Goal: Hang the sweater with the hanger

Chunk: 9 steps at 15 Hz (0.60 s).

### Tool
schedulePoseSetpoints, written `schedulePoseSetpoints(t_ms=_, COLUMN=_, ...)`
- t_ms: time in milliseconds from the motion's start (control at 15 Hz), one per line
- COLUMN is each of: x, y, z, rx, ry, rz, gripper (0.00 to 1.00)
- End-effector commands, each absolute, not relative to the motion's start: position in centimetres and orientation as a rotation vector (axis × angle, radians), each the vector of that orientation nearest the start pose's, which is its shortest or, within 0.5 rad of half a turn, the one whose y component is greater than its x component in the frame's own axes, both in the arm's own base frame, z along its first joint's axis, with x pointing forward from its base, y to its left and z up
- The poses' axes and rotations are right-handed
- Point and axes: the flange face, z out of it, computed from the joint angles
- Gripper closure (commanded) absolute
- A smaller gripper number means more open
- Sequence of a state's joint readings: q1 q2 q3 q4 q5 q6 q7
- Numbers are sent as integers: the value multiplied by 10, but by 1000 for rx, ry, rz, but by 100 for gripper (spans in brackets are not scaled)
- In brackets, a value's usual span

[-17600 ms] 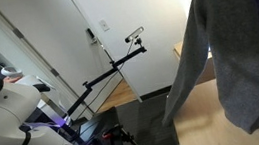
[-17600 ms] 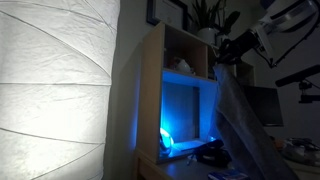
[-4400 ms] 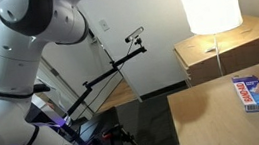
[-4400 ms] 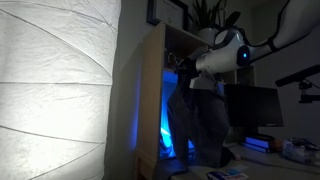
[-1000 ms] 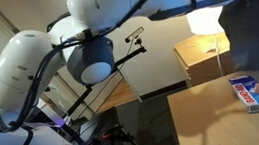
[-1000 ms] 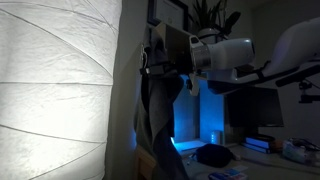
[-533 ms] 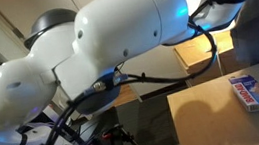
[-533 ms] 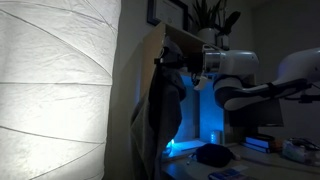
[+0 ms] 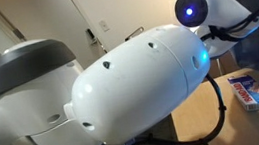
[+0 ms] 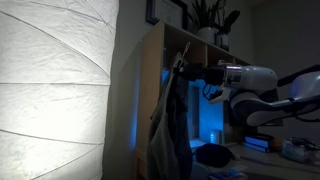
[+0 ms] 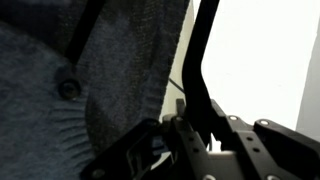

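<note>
The white arm fills most of an exterior view and hides nearly everything behind it; off to the side of it, one small blue-and-white box lies flat on a wooden table. In an exterior view, the gripper reaches sideways to the front edge of one tall wooden cabinet lit blue inside. Potted plants stand above the jaws on the cabinet top, and one big glowing paper lamp stands to the left of the cabinet, nearer the camera. The one sweater hangs straight down from just in front of the jaws, its long axis upright and its top at jaw height, covering only the cabinet's left edge. In the wrist view the grey knit fills the left side, with one button showing and one black bar running up from between the fingers. The jaws are most likely clamped on the hanger; they look dark and narrow.
</note>
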State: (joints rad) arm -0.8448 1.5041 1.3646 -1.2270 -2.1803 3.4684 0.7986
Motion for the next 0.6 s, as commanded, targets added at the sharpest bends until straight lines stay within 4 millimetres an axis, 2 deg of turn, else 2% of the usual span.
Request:
schedulePoseSetpoints(t_ms=0, x=686, y=-8, z=355, rx=-1771, ry=-512, rz=-1855, gripper=93)
schedulePoseSetpoints(t_ms=333, x=670, y=16, z=342, rx=-1758, ry=-557, rz=-1784, gripper=93)
schedulePoseSetpoints(t_ms=400, x=657, y=30, z=348, rx=-1718, ry=-542, rz=-1735, gripper=93)
schedulePoseSetpoints(t_ms=533, x=648, y=45, z=355, rx=-1683, ry=-509, rz=-1679, gripper=93)
